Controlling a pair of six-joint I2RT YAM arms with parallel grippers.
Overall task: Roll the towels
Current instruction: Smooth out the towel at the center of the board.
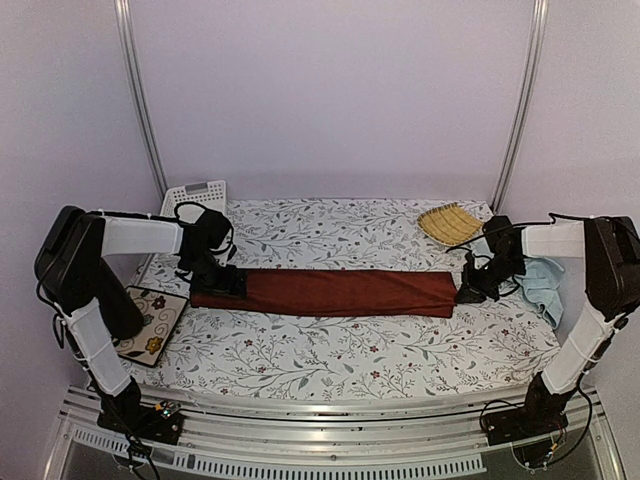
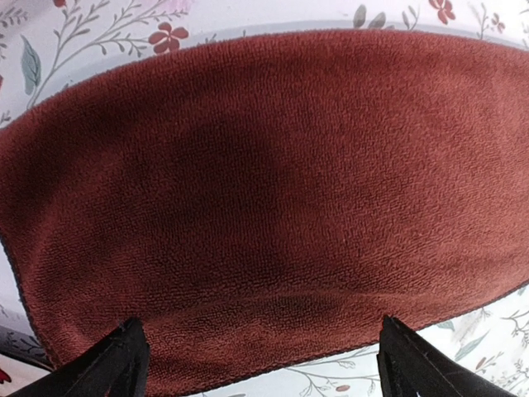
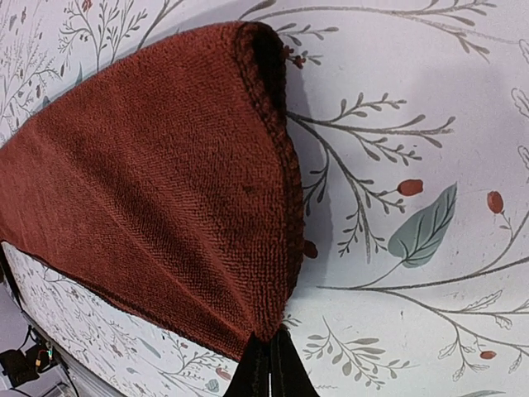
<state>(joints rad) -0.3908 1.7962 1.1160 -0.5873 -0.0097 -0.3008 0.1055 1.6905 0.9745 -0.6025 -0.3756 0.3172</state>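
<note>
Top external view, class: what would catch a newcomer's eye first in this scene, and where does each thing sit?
The rust-red towel, folded into a long strip, stretches across the middle of the floral tablecloth between the two arms. The right gripper is pinched shut on its right end, while the left gripper stands open over its left end. A pale blue towel lies crumpled at the table's right edge.

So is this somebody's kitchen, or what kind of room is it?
Probably a robot practice booth, not a real kitchen: two robot arms bolted to a metal rail, plain walls with metal poles, and a flowery tablecloth holding a rust-red towel.
</note>
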